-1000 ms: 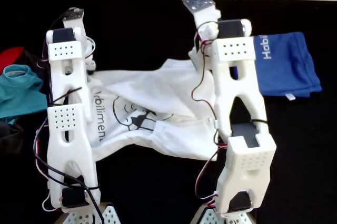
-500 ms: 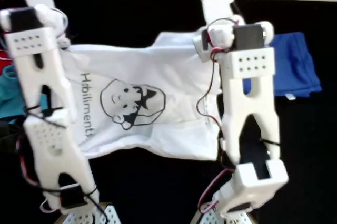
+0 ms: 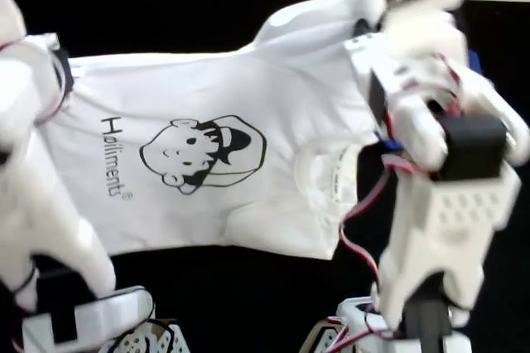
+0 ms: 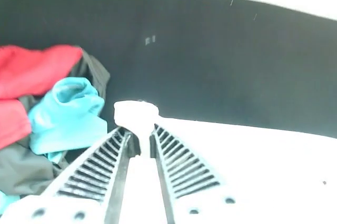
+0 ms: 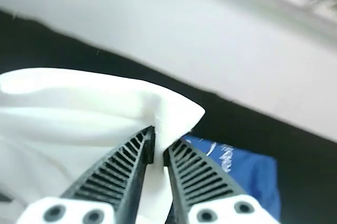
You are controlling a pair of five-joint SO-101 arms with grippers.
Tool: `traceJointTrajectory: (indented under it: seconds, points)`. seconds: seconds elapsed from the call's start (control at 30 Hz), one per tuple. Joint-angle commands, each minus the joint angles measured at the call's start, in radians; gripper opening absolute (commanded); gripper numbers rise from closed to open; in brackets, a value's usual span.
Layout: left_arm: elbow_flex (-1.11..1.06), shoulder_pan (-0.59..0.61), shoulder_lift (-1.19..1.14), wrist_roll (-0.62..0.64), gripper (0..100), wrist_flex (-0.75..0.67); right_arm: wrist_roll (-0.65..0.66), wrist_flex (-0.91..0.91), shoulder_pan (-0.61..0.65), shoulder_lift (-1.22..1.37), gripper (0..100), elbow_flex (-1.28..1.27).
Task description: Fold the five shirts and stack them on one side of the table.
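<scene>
Both of my jaws are clamped on the white shirt, which is stretched wide between them over the middle of the black-covered table. My left gripper has its ribbed fingers pressed nearly together on a pinch of white cloth, and a small knob of that cloth bulges out just past the tips. My right gripper is likewise closed on a fold of the same shirt, with a peak of fabric standing up beyond its tips. In the high view the shirt lies print side up, with the cartoon face near its centre and a line of lettering beside it toward the table's left edge. The held edge of the shirt runs along the far side of the table and its loose edge falls toward the near edge; I cannot tell whether that near part rests on the table. My left arm stands at the left edge and my right arm toward the right edge. Past my right gripper, toward the far right corner, a blue shirt lies on the table. By the left edge sits a heap of clothes: a red garment, a teal garment and a dark garment, touching one another.
</scene>
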State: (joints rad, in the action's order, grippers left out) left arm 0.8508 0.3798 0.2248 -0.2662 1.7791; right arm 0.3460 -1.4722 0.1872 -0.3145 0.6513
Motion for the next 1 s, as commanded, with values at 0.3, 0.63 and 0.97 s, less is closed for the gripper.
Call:
traceJointTrajectory:
  seconds: [0.3, 0.63, 0.97]
  points:
    - [-0.084, 0.018, 0.133, -0.02, 1, -0.005, 0.0, 0.162, -0.076, -0.147, 0.5, 0.05]
    - [-0.012, 0.102, 0.259, -0.046, 1, -0.005, 0.0, 0.151, -0.073, -0.266, 0.5, 0.05]
    - [-0.01, 0.094, 0.303, -0.058, 1, -0.032, 0.018, 0.291, -0.076, -0.278, 0.5, 0.038]
